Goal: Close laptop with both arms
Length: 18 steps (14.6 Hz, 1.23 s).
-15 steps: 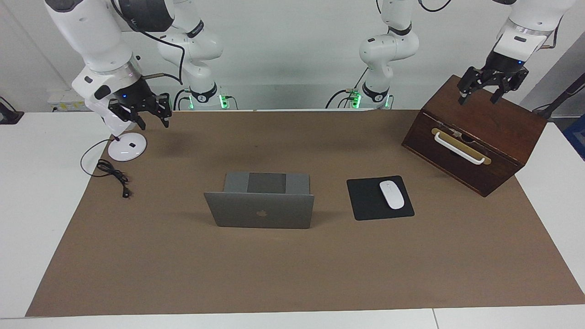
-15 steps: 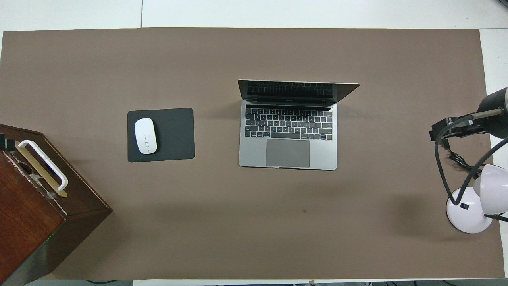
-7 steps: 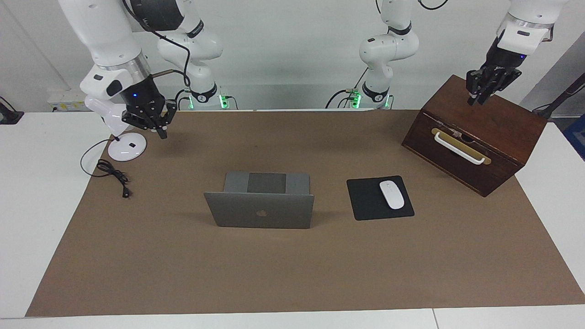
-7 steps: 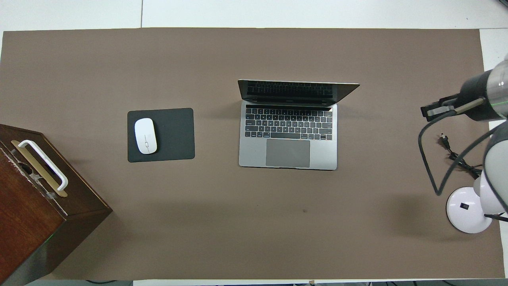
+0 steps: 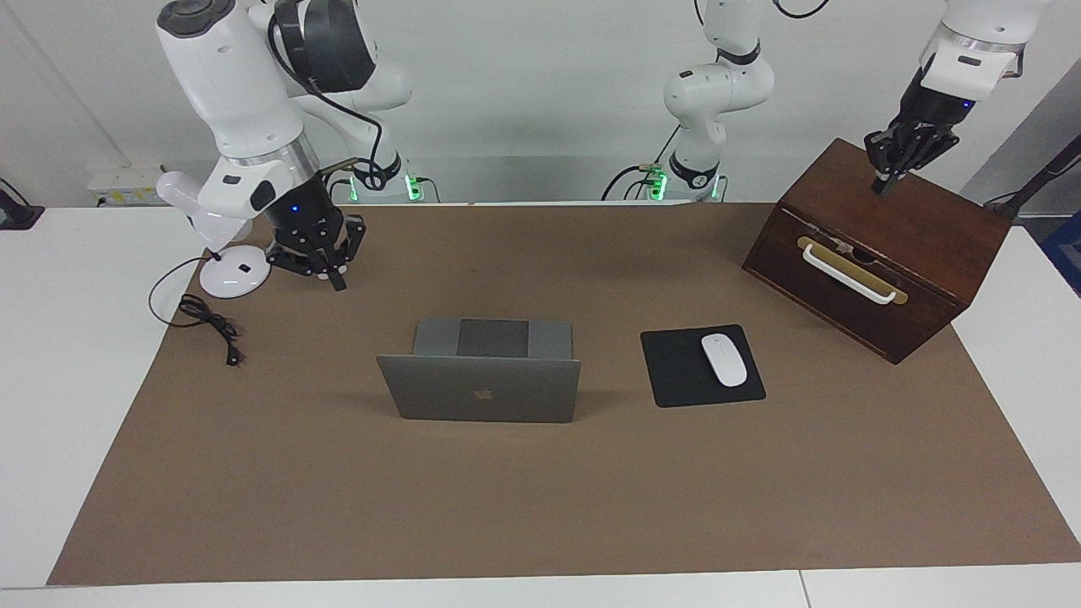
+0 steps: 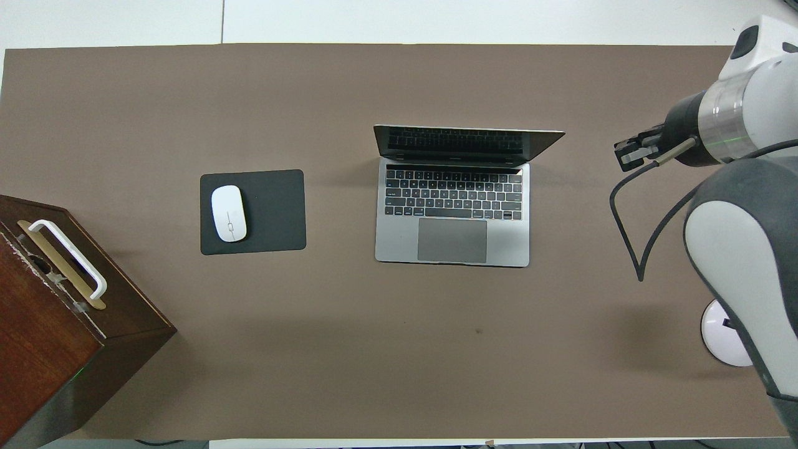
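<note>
The silver-grey laptop (image 5: pixel 481 390) (image 6: pixel 452 240) stands open in the middle of the brown mat. Its lid with the apple logo is upright and its dark keyboard faces the robots. My right gripper (image 5: pixel 337 283) (image 6: pixel 624 156) is shut and holds nothing. It hangs well above the mat between the lamp base and the laptop, apart from both. My left gripper (image 5: pixel 882 187) is shut and empty, pointing down over the top of the wooden box. It is hidden from the overhead view.
A white mouse (image 5: pixel 724 360) (image 6: pixel 229 213) lies on a black mouse pad (image 5: pixel 676 376) (image 6: pixel 277 212) beside the laptop, toward the left arm's end. The tilted wooden box (image 5: pixel 878 253) (image 6: pixel 56 337) with a white handle stands there too. A white lamp base (image 5: pixel 235 274) (image 6: pixel 723 333) and black cable (image 5: pixel 207 319) lie at the right arm's end.
Both grippers have shut. The right arm has swung down and in toward the laptop, away from the lamp base. The left gripper has stayed over the box.
</note>
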Motion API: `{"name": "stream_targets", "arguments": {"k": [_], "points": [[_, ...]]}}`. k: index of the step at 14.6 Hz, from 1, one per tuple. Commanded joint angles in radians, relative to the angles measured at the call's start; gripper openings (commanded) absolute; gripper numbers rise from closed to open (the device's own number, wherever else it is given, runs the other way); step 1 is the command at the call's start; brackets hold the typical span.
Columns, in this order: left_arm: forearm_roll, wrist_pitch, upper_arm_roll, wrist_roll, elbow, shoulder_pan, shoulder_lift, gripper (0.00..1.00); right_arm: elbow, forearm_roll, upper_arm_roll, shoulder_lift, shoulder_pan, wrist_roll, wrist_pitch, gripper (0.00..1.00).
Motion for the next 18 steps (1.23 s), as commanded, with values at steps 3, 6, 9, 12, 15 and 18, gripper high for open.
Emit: {"name": "stream_targets", "arguments": {"k": [3, 6, 9, 12, 15, 18], "points": [[-0.038, 0.106, -0.008, 0.03, -0.13, -0.047, -0.068, 0.0, 0.1, 0.023, 0.012, 0.101, -0.009, -0.071, 0.064, 0.0], [-0.147, 0.247, -0.008, 0.042, -0.327, -0.092, -0.173, 0.0, 0.12, 0.084, 0.034, 0.139, -0.015, -0.068, 0.087, 0.0], [-0.167, 0.396, -0.007, 0.041, -0.505, -0.191, -0.266, 0.0, 0.148, 0.126, 0.039, 0.202, -0.007, -0.056, 0.167, 0.0], [-0.204, 0.545, -0.007, 0.041, -0.643, -0.278, -0.327, 0.0, 0.173, 0.149, 0.043, 0.239, -0.004, 0.002, 0.22, 0.0], [-0.211, 0.692, -0.007, 0.035, -0.753, -0.369, -0.355, 0.0, 0.171, 0.172, 0.043, 0.287, 0.024, 0.056, 0.297, 0.0], [-0.253, 0.861, -0.007, 0.03, -0.842, -0.456, -0.352, 0.0, 0.171, 0.184, 0.048, 0.33, 0.044, 0.088, 0.322, 0.0]]}}
